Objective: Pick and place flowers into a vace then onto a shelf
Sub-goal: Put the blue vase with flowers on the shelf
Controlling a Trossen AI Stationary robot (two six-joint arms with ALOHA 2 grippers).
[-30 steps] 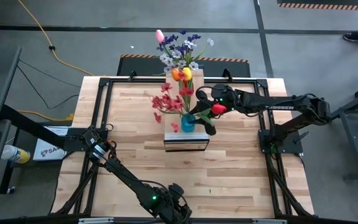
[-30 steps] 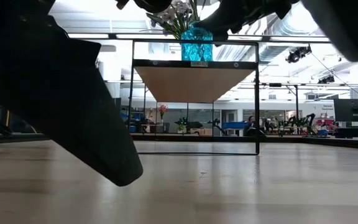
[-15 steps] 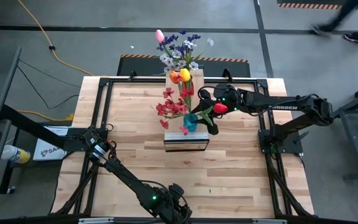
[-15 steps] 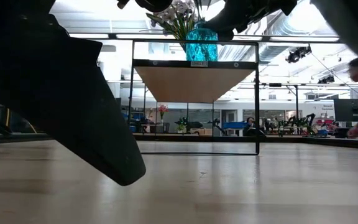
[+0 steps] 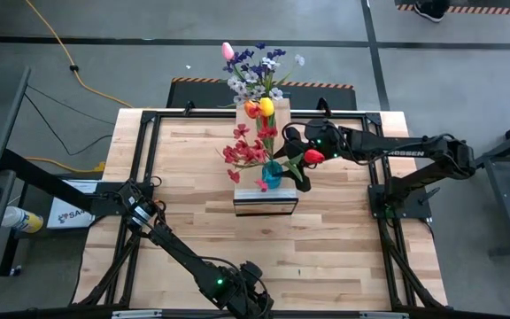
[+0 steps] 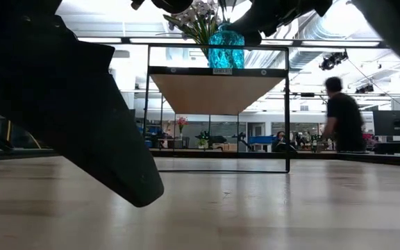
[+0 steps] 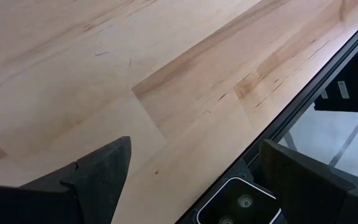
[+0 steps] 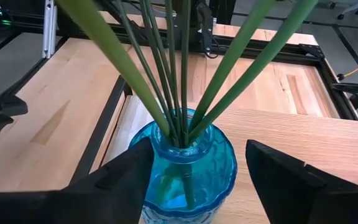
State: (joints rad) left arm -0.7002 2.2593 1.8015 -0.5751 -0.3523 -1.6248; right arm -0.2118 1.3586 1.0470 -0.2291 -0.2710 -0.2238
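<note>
Straddling the blue glass vase (image 8: pixel 188 168), the right gripper (image 8: pixel 194 177) has its two dark fingers (image 8: pixel 124 177) spread wide, one on each side of the vase's ribbed body; whether the pads touch the glass cannot be told from the right wrist view. Between those fingers, green stems rise out of the vase's neck and fan apart. In the high view the right gripper (image 5: pixel 292 167) reaches in from the right arm toward the vase (image 5: pixel 271 175), which stands on the shelf (image 5: pixel 265 197), a narrow pale wood platform with a light strip at its near end. A red tulip (image 5: pixel 312 156) shows just beside the right gripper. Past the fingers, the flowers (image 5: pixel 257 97) spread away from the vase: red sprays (image 5: pixel 242 151) nearest, then orange and yellow tulips (image 5: pixel 259 108); the white and purple sprays and a pink tulip beyond are a separate bunch.

In the low view the vase (image 6: pixel 226 47) sits on top of the shelf (image 6: pixel 217 71), high in the picture, with the right arm dark above it. Behind the table a person (image 6: pixel 342 114) in dark clothing stands in the room.

The left gripper (image 7: pixel 185 174) waits low over the table (image 7: pixel 104 81) near its front edge, well apart from the vase, its fingers (image 7: pixel 107 168) open with nothing between them. In the high view the left gripper (image 5: pixel 248 291) lies at the table's near side.
</note>
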